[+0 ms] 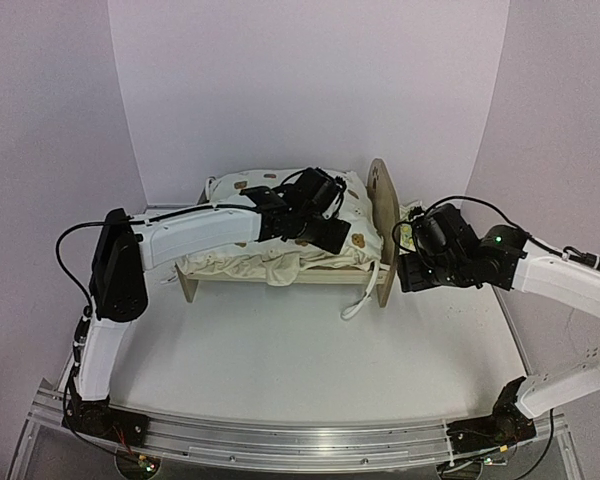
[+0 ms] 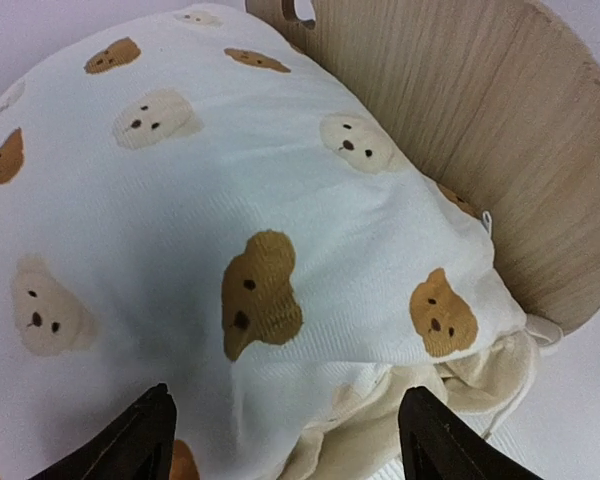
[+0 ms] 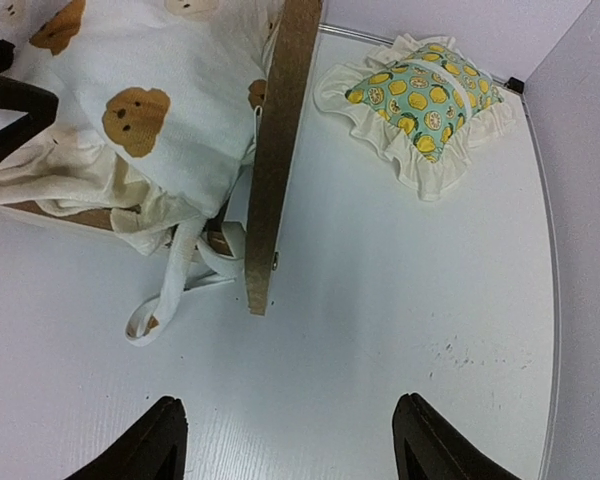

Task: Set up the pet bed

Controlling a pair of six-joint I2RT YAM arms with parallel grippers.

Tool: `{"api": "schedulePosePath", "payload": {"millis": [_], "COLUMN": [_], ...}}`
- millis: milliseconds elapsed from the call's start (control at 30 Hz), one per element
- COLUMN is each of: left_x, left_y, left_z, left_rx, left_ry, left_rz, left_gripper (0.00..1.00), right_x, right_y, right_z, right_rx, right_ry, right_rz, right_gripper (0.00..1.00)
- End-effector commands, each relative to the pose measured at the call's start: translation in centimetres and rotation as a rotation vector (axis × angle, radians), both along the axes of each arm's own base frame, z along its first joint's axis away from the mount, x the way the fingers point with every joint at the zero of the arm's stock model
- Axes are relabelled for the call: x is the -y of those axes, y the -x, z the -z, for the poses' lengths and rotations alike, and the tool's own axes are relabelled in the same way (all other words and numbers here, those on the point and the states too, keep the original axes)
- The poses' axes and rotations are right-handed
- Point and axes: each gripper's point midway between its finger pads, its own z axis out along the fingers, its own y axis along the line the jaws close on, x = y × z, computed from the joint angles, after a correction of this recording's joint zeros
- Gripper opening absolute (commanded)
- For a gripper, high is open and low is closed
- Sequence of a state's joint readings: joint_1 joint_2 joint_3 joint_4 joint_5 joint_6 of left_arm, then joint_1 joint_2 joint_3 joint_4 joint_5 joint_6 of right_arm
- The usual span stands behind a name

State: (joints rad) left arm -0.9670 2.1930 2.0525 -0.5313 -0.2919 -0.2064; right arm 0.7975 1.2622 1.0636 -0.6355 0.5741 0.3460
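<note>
The pet bed (image 1: 384,212) stood toward the back of the table (image 3: 410,300), just left of centre, with its long side facing the arms and its right end board (image 3: 276,150) upright. The bear-print cushion (image 2: 280,180) lay over the frame, bunched and uneven. Its near edge sagged over the side rail, and its ties (image 3: 180,290) trailed onto the table by the board's foot. The left gripper (image 2: 285,442) hovered just above the cushion near that board, jaws well apart and holding nothing. The right gripper (image 3: 290,440) hung over bare table just outside the board, likewise wide open and empty. The lemon-print pillow (image 3: 425,95) lay beyond it, at the far right. In my judgement the step in hand was seating the cushion. To do this well, the overhanging edge should be pinched close to its corner, lifted clear of the rail and drawn flat inside the frame. The right arm should steady the board so the light bed does not slide. The ties should be tucked in before the pillow is fetched.
</note>
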Motion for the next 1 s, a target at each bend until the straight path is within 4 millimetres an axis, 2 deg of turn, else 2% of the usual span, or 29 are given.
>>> {"api": "schedulePosePath", "payload": {"millis": [0,133,233,267,300,367,433,600,633,667,800,967], "left_x": [-2.1,-3.4,-4.5,-4.2,-4.1,-3.2,-2.5,-1.6,-1.6,-1.1,-0.3,0.2], "left_y": [1.2,3.3,5.7,6.8,8.0,10.7,13.2,16.7,17.3,18.0,18.8,17.7], "left_z": [-8.8,-9.4,-8.0,-7.6,-6.0,-4.5,-2.1,1.9,3.0,3.0,4.7,6.7], "left_rx": [0.109,0.107,0.081,0.082,0.068,0.082,0.087,0.113,0.114,0.132,0.190,0.195], "left_ry": [0.128,0.145,0.138,0.149,0.136,0.146,0.147,0.229,0.241,0.280,0.340,0.341], "left_rz": [-0.006,0.034,0.092,0.130,0.168,0.257,0.341,0.472,0.490,0.518,0.528,0.468], "left_gripper": [0.80,0.82,0.83,0.83,0.83,0.83,0.83,0.82,0.85,0.88,0.94,0.92], "right_x": [-1.3,-2.6,-2.6,-2.5,-2.5,-2.5,-2.4,-0.5,-0.1,0.4,2.0,1.4], "right_y": [-0.4,-1.6,-2.7,-3.0,-3.1,-3.3,-3.0,-1.0,-0.6,-0.2,1.1,0.7], "right_z": [-1.3,-1.5,-2.1,-2.2,-2.3,-2.2,-1.8,0.4,0.6,1.0,2.3,3.5], "right_rx": [0.053,0.073,0.104,0.111,0.117,0.115,0.108,0.071,0.072,0.068,0.063,0.057], "right_ry": [-0.093,-0.090,-0.071,-0.068,-0.065,-0.064,-0.071,-0.094,-0.102,-0.100,-0.097,-0.069], "right_rz": [-0.018,-0.039,-0.002,0.006,0.014,0.022,0.030,0.062,0.067,0.071,0.091,0.059], "right_gripper": [0.69,0.63,0.61,0.61,0.61,0.61,0.61,0.66,0.66,0.67,0.68,0.66]}}
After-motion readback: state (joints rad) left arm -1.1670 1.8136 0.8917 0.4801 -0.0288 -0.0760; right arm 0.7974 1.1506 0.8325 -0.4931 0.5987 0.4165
